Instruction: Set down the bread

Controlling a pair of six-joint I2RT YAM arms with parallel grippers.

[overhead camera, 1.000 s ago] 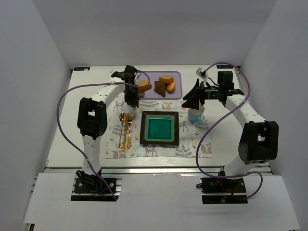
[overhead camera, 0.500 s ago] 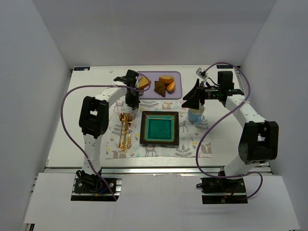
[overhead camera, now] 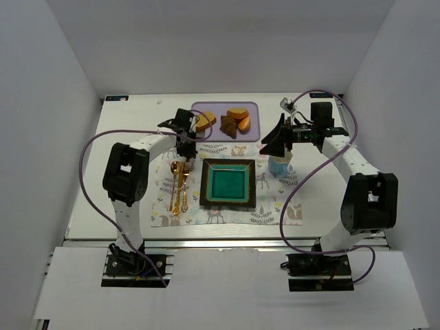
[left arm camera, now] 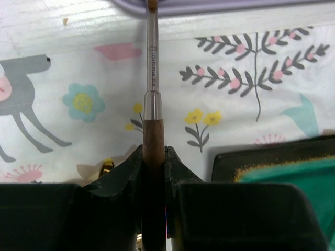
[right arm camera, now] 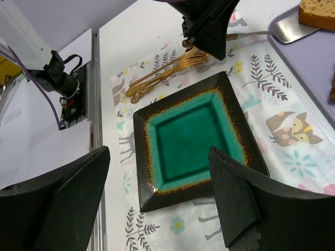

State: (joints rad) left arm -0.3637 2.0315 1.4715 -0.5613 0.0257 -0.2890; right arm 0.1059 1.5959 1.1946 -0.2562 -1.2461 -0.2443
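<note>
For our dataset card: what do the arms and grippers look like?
The left arm and right arm have white links and bulky black joints; a purple cable loops along each. The left gripper and right gripper are black.

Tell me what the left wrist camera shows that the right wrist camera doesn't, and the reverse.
Both wrist views show the wooden handle of the spatula pinched in the left end effector, but only the left one shows lettering on its shaft. Only the right wrist view shows the bread with the spatula blade at its edge, the gold cutlery, the whole teal plate and the open right end effector. Both show the spatula, the plate, the purple tray and the printed placemat.
</note>
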